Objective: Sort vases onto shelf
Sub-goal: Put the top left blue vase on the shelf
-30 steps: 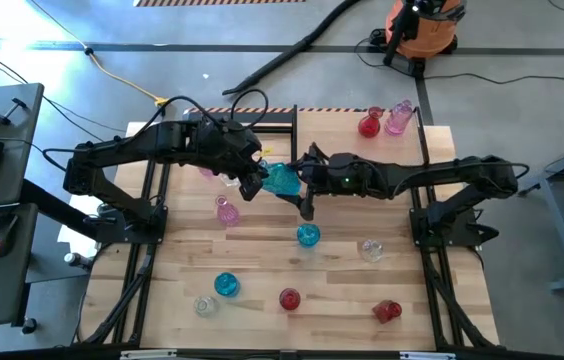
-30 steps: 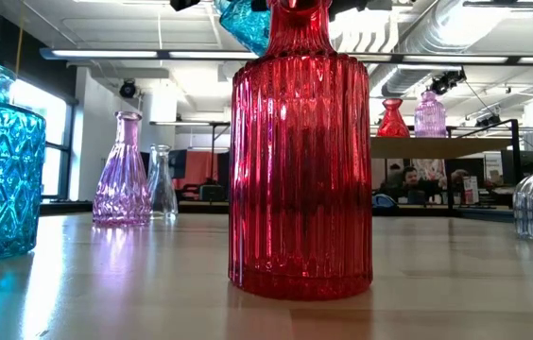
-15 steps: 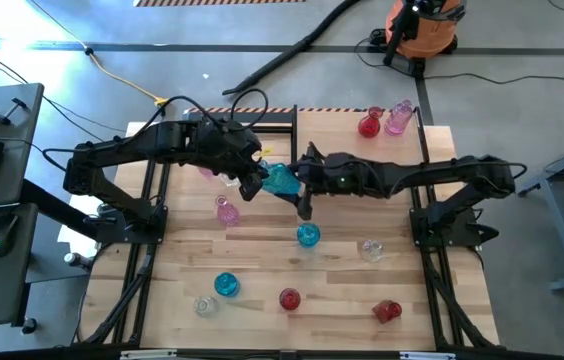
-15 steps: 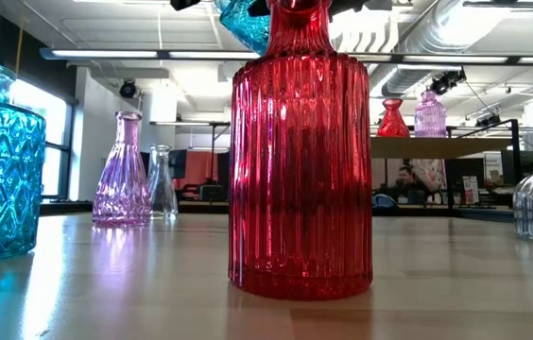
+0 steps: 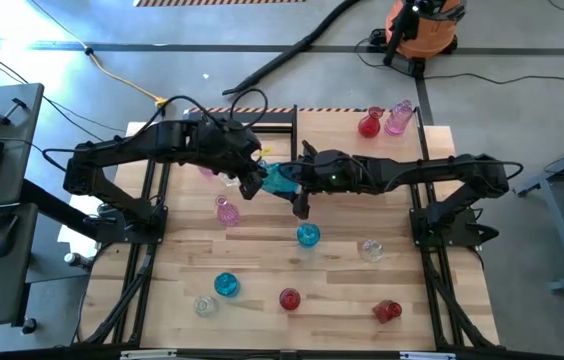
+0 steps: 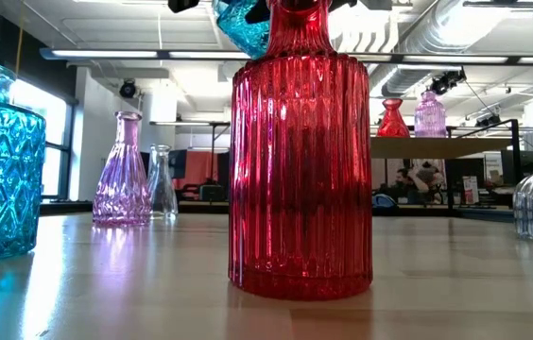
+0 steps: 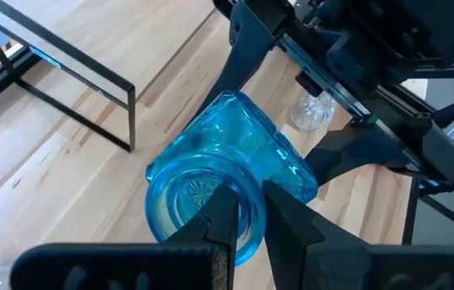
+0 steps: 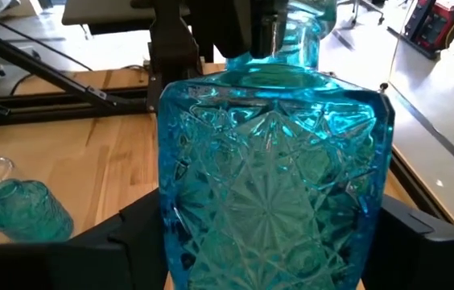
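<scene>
While both arms met over the middle of the desk [image 5: 262, 250], the blue cut-glass vase [image 5: 280, 179] hung in the air between them, lying on its side; the left claw [image 7: 245, 208] was pinched shut on the vase's rim, one finger inside the mouth and one outside, while the right claw [image 5: 300, 196] had its two fingers standing either side of the body, though whether they pressed the glass I could not tell; compared with a second earlier the right claw had narrowed around the vase, and the vase had stayed in place, which I judged to be a handover in progress rather than a placement; the shelf [image 5: 402, 132] stood at about one o'clock from the vase, well apart, already carrying a red vase [image 5: 368, 125] and a pink vase [image 5: 399, 117]; other vases sat loose on the desk toward six o'clock, so most of the sorting looked undone
</scene>
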Robot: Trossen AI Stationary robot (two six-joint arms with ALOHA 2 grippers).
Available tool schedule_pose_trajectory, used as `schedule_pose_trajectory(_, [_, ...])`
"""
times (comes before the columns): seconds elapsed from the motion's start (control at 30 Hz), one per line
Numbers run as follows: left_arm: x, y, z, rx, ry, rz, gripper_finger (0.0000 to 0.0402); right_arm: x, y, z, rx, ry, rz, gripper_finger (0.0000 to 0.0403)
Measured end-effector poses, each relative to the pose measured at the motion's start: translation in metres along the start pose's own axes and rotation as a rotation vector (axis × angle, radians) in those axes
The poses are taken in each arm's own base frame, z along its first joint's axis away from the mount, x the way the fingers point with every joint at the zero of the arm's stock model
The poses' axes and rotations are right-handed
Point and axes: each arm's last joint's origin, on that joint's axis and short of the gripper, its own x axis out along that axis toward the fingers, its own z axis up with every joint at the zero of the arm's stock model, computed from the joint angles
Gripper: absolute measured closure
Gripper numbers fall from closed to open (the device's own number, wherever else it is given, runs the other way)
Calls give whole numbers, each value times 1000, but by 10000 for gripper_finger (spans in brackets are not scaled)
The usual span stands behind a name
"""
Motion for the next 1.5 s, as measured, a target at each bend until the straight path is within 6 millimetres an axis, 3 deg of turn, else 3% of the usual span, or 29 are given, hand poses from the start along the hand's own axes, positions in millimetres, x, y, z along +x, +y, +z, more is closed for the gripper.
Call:
schedule_pose_trajectory(0.27, [0,5,3,-88,-16,13,368,0,1,2,27,6,-6,133])
schedule_pose_trajectory(0.7, [0,6,5,-68,-27,20,361,0,0,2,23,7,-35,134])
schedule_pose_trajectory(0.9, [9,6,5,-93,-11,33,354,0,0,0,20,26,-43,134])
schedule_pose_trajectory(1.13, [28,4,5,-66,41,25,336,1,0,-5,14,64,-44,134])
schedule_pose_trajectory(1.5, [29,7,6,-104,64,-17,295,0,-1,-6,29,77,-63,134])
